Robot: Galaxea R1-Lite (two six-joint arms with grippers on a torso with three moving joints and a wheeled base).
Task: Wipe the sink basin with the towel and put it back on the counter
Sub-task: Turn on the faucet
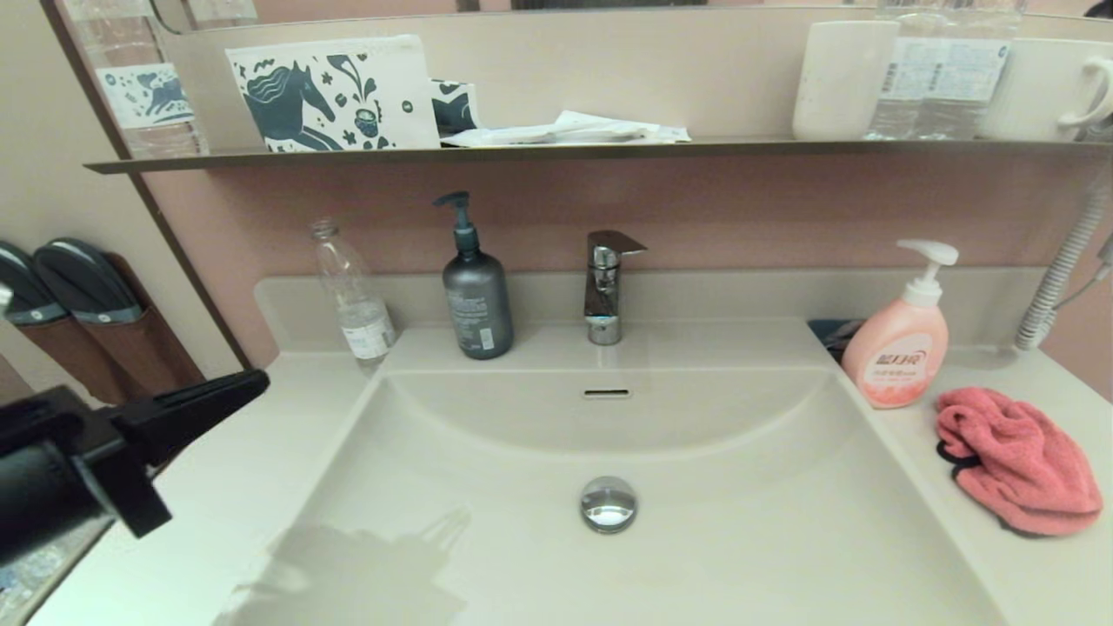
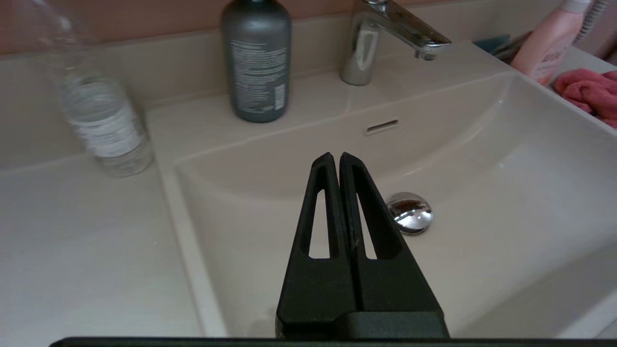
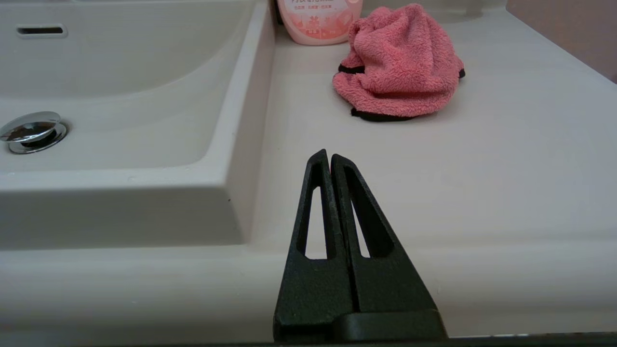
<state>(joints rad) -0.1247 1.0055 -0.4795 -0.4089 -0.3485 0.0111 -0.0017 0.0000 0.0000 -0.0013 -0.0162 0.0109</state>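
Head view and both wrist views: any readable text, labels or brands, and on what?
None reads clearly.
Pink pump soap bottle: white characters on its label, too blurred to quote.
Grey pump bottle: block of small white print, too small to read.
Clear plastic water bottle: white label, print illegible.
White pouch with dark blue horse drawing on the dark shelf: pictures only, no words visible.
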